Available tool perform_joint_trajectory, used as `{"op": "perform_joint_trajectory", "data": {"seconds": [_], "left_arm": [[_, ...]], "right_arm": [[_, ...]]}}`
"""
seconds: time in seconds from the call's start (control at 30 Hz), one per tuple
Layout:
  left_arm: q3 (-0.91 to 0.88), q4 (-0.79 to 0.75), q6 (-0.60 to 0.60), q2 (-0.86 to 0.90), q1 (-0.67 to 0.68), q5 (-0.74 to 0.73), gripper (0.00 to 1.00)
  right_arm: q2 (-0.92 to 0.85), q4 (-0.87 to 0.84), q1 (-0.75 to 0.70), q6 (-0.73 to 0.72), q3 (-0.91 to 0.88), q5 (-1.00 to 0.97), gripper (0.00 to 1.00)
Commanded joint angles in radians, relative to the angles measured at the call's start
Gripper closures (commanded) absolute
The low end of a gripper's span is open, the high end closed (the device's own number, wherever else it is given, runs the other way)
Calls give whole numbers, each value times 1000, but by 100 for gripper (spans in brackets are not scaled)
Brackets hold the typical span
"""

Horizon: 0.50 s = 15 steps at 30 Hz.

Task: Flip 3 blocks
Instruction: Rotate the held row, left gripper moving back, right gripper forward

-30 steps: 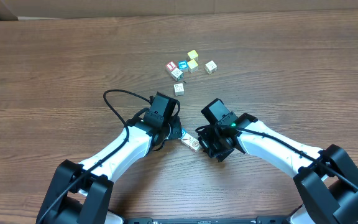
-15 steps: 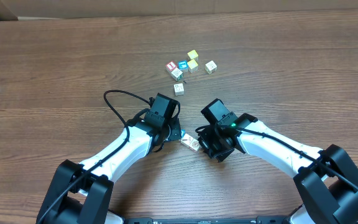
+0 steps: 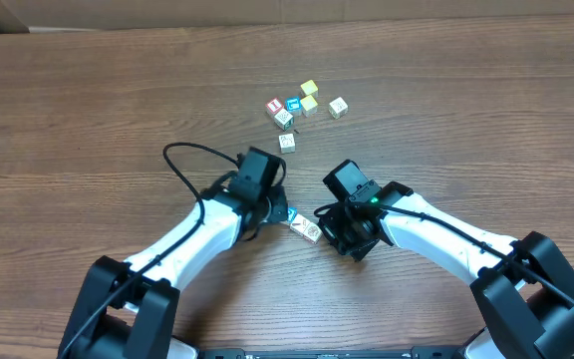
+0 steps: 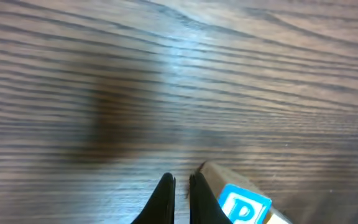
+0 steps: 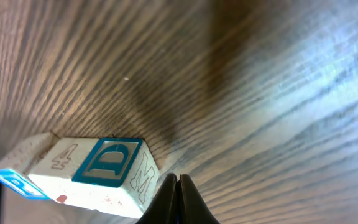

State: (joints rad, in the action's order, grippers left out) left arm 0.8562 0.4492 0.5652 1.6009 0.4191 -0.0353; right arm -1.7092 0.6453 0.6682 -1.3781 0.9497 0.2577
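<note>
In the left wrist view the bottom edge cuts off my left end effector, so only its dark tips show. It cuts the block with the blue P too. The bench looks blurry there. In the right wrist view the right end effector is cut the same way. The block lies at the lower left, and I can't tell if it is one block or two. From above, both tips hide under the arms. The marks on the far cubes are too small to read.

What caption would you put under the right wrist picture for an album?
Right tool, shut, poised beside a pale block with a teal letter D on the wooden table.
</note>
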Motion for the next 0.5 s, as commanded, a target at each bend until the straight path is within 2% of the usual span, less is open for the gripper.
{"op": "perform_joint_trajectory", "data": {"seconds": [0.0,0.2,0.47], "left_arm": [[114,62,-97,3,-79,-86,96],[305,287,-246,40,-151,-118,96],[310,277,-293,215,-114,-177,96]], "right_arm": [[32,9,4,198,55,-22,96],[58,174,6,233,84,-208,96],[58,163,6,166,11,-201,96]]}}
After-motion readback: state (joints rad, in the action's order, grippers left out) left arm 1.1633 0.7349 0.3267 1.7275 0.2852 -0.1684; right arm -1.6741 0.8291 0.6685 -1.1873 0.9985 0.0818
